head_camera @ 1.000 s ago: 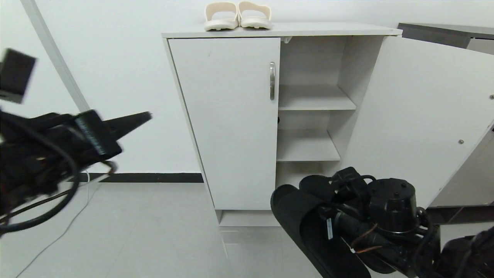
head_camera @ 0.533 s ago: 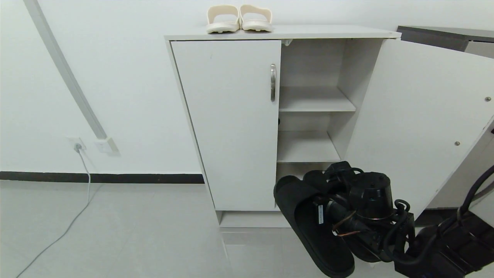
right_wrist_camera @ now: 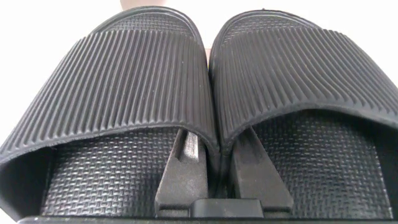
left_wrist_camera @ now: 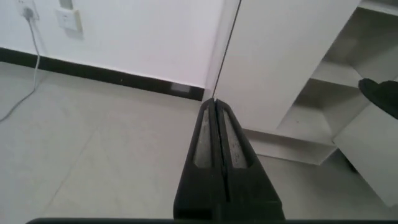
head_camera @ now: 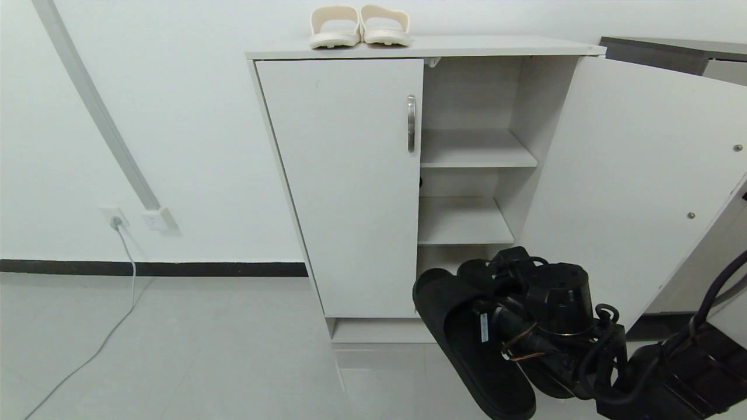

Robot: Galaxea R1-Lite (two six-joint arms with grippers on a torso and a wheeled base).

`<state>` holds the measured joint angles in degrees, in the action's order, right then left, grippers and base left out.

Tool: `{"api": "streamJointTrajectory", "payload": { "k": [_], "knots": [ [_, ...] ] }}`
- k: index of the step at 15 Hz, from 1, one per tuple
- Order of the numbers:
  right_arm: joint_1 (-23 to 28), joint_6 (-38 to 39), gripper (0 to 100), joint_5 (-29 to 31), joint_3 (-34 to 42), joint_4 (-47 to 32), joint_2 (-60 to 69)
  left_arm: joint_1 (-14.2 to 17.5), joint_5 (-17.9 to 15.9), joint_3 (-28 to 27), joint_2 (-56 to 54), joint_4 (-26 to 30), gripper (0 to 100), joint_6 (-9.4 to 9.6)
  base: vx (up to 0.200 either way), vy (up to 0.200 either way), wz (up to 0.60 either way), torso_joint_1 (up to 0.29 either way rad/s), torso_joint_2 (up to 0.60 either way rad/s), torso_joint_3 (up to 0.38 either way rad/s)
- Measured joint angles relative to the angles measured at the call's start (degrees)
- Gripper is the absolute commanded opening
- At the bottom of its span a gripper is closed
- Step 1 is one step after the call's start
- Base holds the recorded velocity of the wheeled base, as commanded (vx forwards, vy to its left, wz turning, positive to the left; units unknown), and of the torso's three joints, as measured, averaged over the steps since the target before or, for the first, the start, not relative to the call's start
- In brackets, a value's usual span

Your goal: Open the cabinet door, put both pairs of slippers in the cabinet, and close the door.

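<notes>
The left pincer [left_wrist_camera: 216,121] has swung aside, pressed together and empty. The right pincer [right_wrist_camera: 213,154] clamps both black slippers [head_camera: 467,341] by their touching straps, one carry for the pair. The open cabinet [head_camera: 338,186] stands just ahead of it, with the beige slippers [head_camera: 359,26] atop.

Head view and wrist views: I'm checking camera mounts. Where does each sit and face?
Head view: on the robot's head, facing forward and down at the cabinet, right door open; the right arm holds the black slippers.
Left wrist view: on the left wrist, facing along the shut left gripper toward floor and shelves.
Right wrist view: on the right wrist, facing along the right gripper, shut on the black slippers.
Shared: head and left wrist views both show the shelves; head and right wrist, the slippers.
</notes>
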<state>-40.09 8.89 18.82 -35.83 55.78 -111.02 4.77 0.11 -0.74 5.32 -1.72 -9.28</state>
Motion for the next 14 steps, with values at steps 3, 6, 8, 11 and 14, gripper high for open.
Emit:
{"api": "streamJointTrajectory", "payload": {
  "k": [3,6,8,11,14],
  "knots": [
    [-0.11,0.0,0,-0.02,0.11,0.0,-0.12,-0.78,10.25,0.41,-0.57,0.11,0,1.54,0.0,0.0,0.0,0.0,0.0,0.0],
    [-0.23,-0.02,0,0.0,0.33,0.24,-0.12,-1.33,5.01,0.63,-0.96,0.93,0,2.99,0.0,0.0,0.0,0.0,0.0,0.0],
    [-0.63,-0.16,0,0.04,0.63,1.58,-0.22,-4.47,-0.11,0.63,-2.26,1.62,0,5.07,0.0,0.0,0.0,0.0,0.0,0.0],
    [-0.85,-0.24,0,0.28,0.61,2.21,-0.52,-4.9,2.9,0.63,-4.38,1.72,0,6.66,0.0,0.0,0.0,0.0,0.0,0.0],
    [-1.13,-0.46,0,6.52,-2.62,2.16,-1.71,-4.86,3.44,0.67,-5.07,1.77,0,6.02,0.0,0.0,0.0,0.0,0.0,0.0]
  ]
}}
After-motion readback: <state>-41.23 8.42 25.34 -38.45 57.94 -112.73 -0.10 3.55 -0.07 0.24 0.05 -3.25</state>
